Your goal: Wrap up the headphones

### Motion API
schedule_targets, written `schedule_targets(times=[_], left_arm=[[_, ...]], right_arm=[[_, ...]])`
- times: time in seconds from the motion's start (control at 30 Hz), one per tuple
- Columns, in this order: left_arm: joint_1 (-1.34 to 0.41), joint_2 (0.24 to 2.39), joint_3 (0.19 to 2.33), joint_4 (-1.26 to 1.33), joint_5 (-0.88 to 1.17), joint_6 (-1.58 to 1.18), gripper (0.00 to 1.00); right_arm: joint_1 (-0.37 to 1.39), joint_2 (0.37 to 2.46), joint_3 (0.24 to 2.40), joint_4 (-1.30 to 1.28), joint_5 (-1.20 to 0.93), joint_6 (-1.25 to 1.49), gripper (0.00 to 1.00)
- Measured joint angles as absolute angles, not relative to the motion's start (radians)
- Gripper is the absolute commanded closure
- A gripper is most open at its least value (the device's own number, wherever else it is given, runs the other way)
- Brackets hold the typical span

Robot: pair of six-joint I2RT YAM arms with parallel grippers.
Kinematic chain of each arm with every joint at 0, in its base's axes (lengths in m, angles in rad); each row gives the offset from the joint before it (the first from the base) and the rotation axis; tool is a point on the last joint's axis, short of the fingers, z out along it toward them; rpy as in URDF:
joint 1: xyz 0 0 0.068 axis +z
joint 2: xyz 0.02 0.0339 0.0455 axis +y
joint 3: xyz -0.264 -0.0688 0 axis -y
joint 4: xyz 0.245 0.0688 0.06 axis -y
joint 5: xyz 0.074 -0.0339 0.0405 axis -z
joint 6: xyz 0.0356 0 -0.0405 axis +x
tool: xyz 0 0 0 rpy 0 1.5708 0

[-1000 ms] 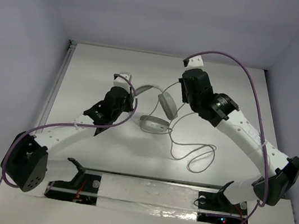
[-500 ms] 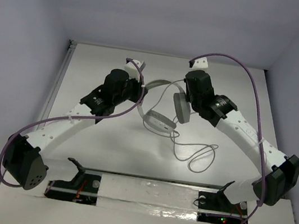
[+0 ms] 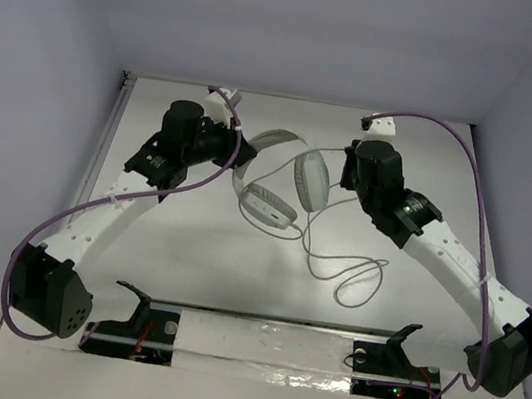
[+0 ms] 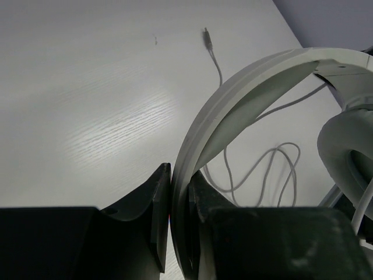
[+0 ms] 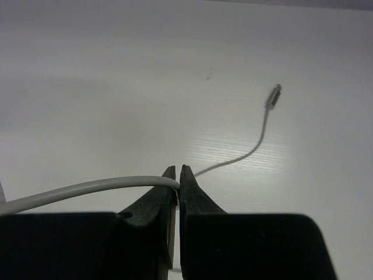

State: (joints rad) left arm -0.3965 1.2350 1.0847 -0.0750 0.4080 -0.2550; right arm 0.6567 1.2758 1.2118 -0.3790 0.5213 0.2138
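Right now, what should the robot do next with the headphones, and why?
Probably swing the right gripper round the headband, laying a first turn: it pinches the cable, the left gripper clamps the headband, and slack lies loose on the table.

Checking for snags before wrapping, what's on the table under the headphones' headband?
Bare table with loose loops of the cable and its plug. The left gripper clamps the headband; the earcup hides what lies beneath it.
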Motion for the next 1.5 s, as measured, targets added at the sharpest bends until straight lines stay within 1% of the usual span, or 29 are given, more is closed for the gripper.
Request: schedule_targets(times=[0.07, 0.33, 0.43, 0.47, 0.53, 0.6, 0.67, 0.73, 0.83, 0.97, 1.1, 1.27, 1.4, 1.5], left_arm=[[-0.391, 1.235, 1.105, -0.077, 0.422, -0.258, 1.0], [-0.37, 1.217, 1.139, -0.072, 0.515, -0.292, 1.0], [-0.365, 1.213, 1.147, -0.081, 0.514, -0.306, 1.0], [-0.364, 1.212, 1.154, -0.082, 0.513, -0.311, 1.0], [-0.363, 1.207, 1.17, -0.08, 0.512, -0.326, 1.0], [-0.362, 1.195, 1.185, -0.071, 0.516, -0.348, 1.0], [-0.359, 1.181, 1.201, -0.057, 0.523, -0.369, 1.0], [-0.358, 1.171, 1.219, -0.05, 0.524, -0.381, 1.0], [-0.358, 1.168, 1.248, -0.046, 0.518, -0.401, 1.0], [-0.355, 1.168, 1.263, -0.034, 0.488, -0.451, 1.0], [-0.345, 1.171, 1.277, -0.02, 0.443, -0.522, 1.0], [-0.345, 1.179, 1.288, 0.028, 0.314, -0.604, 1.0], [-0.343, 1.191, 1.287, 0.084, 0.202, -0.662, 1.0], [-0.338, 1.206, 1.283, 0.133, 0.123, -0.709, 1.0]], right_arm=[[0.654, 1.263, 1.182, -0.329, 0.477, 0.232, 0.93], [0.603, 1.264, 1.038, -0.073, 0.207, 0.312, 0.9], [0.603, 1.269, 0.988, 0.047, 0.114, 0.34, 0.85], [0.603, 1.267, 0.965, 0.09, 0.087, 0.349, 0.76], [0.602, 1.262, 0.9, 0.191, 0.033, 0.375, 0.71], [0.602, 1.269, 0.855, 0.259, -0.009, 0.399, 0.6], [0.602, 1.285, 0.832, 0.32, -0.033, 0.419, 0.5], [0.602, 1.311, 0.826, 0.382, -0.052, 0.431, 0.49], [0.602, 1.361, 0.827, 0.472, -0.086, 0.452, 0.52], [0.602, 1.435, 0.815, 0.573, -0.142, 0.495, 0.67], [0.606, 1.511, 0.785, 0.648, -0.196, 0.531, 0.66], [0.646, 1.567, 0.736, 0.674, -0.229, 0.558, 0.65], [0.734, 1.612, 0.731, 0.698, -0.248, 0.57, 0.65], [0.833, 1.664, 0.738, 0.717, -0.27, 0.583, 0.65]])
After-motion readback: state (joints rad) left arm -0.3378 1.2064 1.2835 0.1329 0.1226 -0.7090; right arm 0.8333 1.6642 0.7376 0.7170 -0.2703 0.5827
